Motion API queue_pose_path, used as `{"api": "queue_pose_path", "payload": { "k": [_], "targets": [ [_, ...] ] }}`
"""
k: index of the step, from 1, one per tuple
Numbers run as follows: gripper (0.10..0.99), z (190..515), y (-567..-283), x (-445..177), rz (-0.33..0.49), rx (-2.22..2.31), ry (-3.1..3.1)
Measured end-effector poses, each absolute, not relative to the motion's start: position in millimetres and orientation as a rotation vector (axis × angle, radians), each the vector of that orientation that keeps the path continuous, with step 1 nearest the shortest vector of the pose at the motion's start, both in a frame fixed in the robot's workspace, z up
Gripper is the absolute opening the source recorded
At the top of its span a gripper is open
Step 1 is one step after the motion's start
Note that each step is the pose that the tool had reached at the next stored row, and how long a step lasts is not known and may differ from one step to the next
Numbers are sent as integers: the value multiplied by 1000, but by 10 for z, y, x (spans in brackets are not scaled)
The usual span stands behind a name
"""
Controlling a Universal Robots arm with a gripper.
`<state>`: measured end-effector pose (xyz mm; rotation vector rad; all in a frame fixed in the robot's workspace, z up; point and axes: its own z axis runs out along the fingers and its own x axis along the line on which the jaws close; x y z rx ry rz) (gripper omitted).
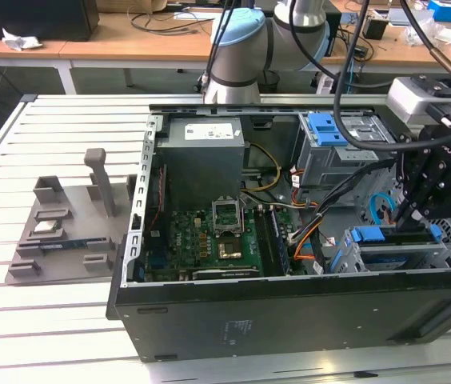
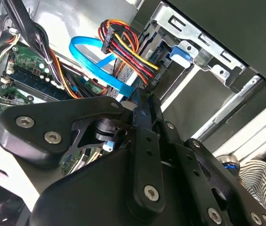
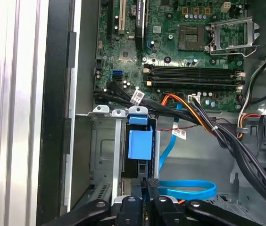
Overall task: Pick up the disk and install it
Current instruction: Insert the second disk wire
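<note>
Gripper (image 1: 412, 210) is down inside the PC case (image 1: 289, 312) at the exterior view's right, fingers pressed together on the edge of the disk (image 1: 397, 237), likely to steer it edge-on. Disk stands in the lower drive cage (image 1: 449, 254), its blue carrier showing, apparently partly seated. First wrist view shows the closed fingertips (image 3: 152, 184) just beside the cage's blue latch (image 3: 139, 141). Motherboard (image 1: 209, 240) lies well apart.
</note>
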<state>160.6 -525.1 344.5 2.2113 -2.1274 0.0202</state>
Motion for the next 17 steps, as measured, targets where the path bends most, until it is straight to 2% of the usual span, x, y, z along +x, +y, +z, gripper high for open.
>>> {"api": "queue_pose_path", "payload": {
  "k": [17],
  "targets": [
    [161,3416,-5252,1605,19,2213,-2128]
  ]
}}
